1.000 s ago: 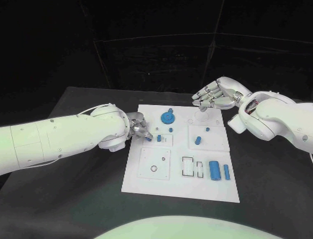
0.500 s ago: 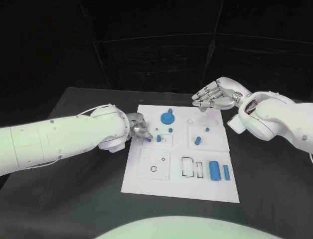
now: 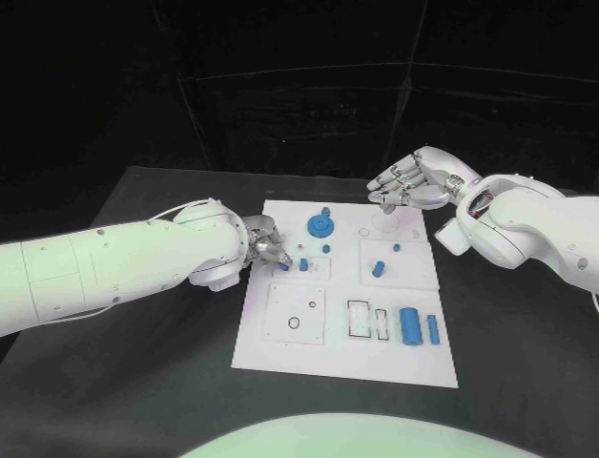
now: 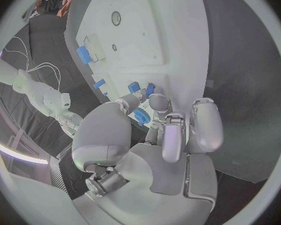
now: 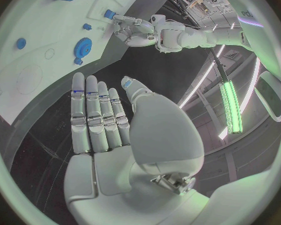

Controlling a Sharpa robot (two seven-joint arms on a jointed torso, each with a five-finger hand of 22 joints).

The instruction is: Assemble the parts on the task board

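Note:
The white task board (image 3: 283, 343) lies in the middle of the table. My left hand (image 3: 264, 246) is at the board's left edge and pinches a small blue part (image 4: 140, 116) between thumb and fingertip, low over the board beside other small blue parts (image 4: 133, 87). That pinched part (image 5: 109, 14) is hidden in the right wrist view. My right hand (image 3: 412, 185) hovers over the board's far right corner, empty, with its fingers (image 5: 97, 112) slightly curled and close together. A blue gear (image 3: 321, 226) sits near the far edge.
A blue cylinder (image 3: 410, 325) and a thin blue bar (image 3: 435, 329) lie at the board's near right. Small blue pieces (image 3: 378, 270) stand in the middle section. Rectangular slots (image 3: 361, 320) and a round hole (image 3: 294, 323) lie on the near part. Black table (image 3: 134, 382) surrounds the board.

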